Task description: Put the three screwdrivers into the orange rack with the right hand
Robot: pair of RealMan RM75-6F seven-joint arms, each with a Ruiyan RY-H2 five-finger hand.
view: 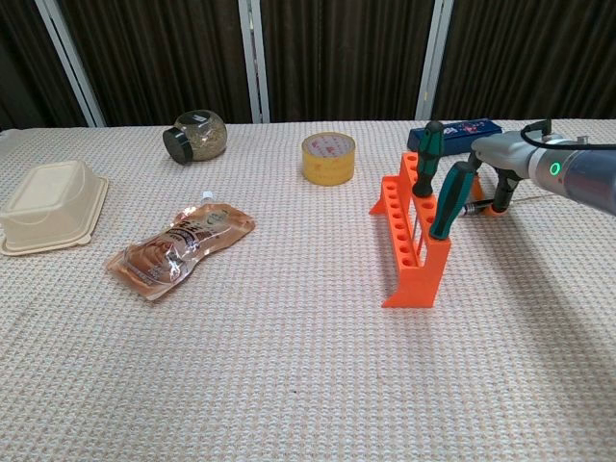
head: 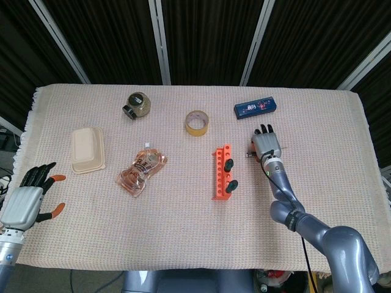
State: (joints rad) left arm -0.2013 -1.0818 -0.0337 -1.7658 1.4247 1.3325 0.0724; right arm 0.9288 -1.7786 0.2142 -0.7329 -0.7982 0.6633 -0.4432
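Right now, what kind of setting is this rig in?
Likely a lab or test bench for robot data collection, not a home or workshop: a table under a beige woven cloth, dark curtains with metal rails behind it, and unrelated props such as an orange rack, tape roll and snack pouch.
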